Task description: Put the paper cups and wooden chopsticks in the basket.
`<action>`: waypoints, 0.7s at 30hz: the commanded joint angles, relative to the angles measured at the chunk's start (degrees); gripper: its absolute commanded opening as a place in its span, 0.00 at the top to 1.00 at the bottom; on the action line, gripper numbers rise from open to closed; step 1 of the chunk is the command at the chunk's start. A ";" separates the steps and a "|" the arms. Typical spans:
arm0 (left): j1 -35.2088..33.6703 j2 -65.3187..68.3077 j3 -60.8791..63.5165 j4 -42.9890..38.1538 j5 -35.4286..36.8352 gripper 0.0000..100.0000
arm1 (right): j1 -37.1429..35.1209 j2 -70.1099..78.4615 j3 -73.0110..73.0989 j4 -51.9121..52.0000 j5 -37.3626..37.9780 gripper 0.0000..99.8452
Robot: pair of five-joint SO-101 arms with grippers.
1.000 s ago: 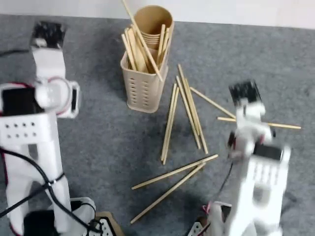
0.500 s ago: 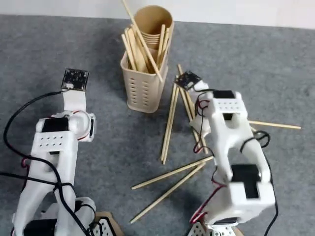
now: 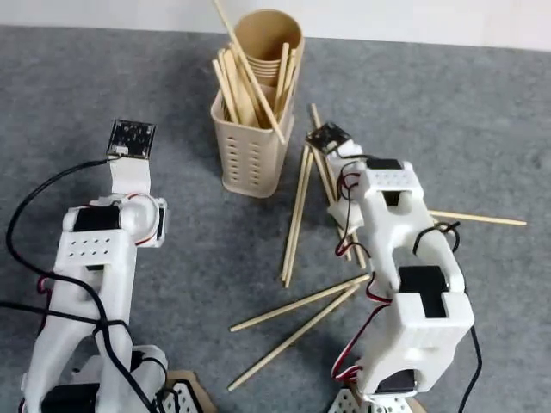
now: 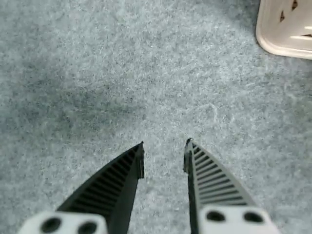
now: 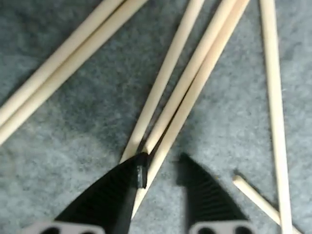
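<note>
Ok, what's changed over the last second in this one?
The right arm swung in toward the basket. The right arm reached forward from the right side; the right pincer is now closing, low over the loose chopsticks beside the basket. The left arm came down in place; the left pincer is open above bare carpet. Nothing was gripped or released. Basket, paper cups and chopsticks lie as before.
</note>
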 commanded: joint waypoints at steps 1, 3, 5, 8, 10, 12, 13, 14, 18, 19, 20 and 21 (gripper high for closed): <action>-0.22 -1.89 -0.22 -0.70 -0.26 0.84 | 0.92 1.63 0.75 0.48 -0.26 0.97; -0.22 -1.98 -0.22 -0.62 -0.26 0.84 | 1.63 1.63 0.57 1.71 -0.35 0.99; -0.22 -1.98 -0.22 -0.53 -0.26 0.84 | 2.42 1.63 0.40 4.00 -0.44 1.00; -0.22 -2.07 -0.22 -0.53 -0.18 0.84 | 4.53 1.63 0.40 6.29 -0.62 1.00; -0.22 -2.07 -0.22 -0.53 -0.18 0.84 | 7.16 1.36 0.40 6.46 -0.88 1.00; -0.22 -2.07 -0.22 -0.62 -0.18 0.84 | 9.98 1.10 0.13 6.46 -2.99 1.00; -0.22 -2.07 -0.22 -0.70 -0.18 0.84 | 10.86 1.10 -0.84 6.55 -3.60 1.00; -0.22 -2.07 -0.22 -0.79 -0.18 0.84 | 11.21 1.10 -2.07 6.99 -3.43 1.00; -0.22 -1.89 -0.22 -0.88 -0.18 0.84 | 10.24 1.01 -5.41 14.99 -3.43 0.99; -0.22 -1.89 -0.22 -0.88 -0.18 0.84 | 9.54 1.01 -6.99 16.57 -3.43 0.99; -0.22 -1.80 -0.22 -0.88 -0.18 0.84 | 8.92 1.01 -8.84 17.80 -3.87 0.99; -0.22 -1.80 -0.22 -0.88 -0.18 0.84 | 8.40 1.01 -10.77 18.68 -3.96 0.97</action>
